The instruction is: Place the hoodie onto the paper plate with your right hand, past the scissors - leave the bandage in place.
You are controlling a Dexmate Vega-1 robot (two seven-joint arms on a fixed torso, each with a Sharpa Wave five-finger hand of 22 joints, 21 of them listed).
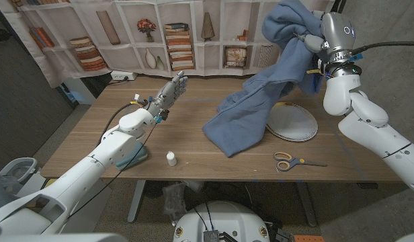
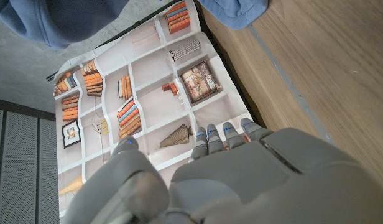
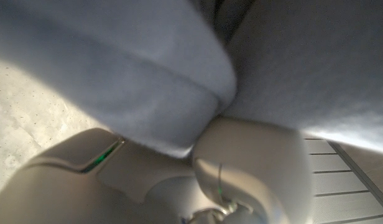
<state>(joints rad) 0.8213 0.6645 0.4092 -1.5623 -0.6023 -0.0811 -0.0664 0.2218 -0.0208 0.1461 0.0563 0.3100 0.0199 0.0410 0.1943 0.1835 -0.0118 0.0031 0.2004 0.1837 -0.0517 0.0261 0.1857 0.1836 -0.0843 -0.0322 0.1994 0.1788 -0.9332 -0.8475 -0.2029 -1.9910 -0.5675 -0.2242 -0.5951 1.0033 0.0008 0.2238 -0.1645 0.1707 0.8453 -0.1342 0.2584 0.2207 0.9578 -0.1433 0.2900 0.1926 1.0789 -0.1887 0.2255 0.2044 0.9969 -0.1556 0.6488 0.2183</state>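
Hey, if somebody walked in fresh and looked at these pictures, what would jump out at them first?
The blue hoodie: the right hand holds it high at the table's far right, and its lower end drapes onto the wood and over the left edge of the paper plate. Next, the left hand, raised over the table with fingers apart and holding nothing. The yellow-handled scissors lie near the front edge, below the plate.

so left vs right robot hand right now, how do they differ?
The right robot hand is raised high and grips the blue hoodie, which hangs down onto the table and partly over the paper plate. The left robot hand holds nothing, its fingers apart and extended. The left sits lower, above the table's left side; the right is up at the far right. Both share the same grey build.
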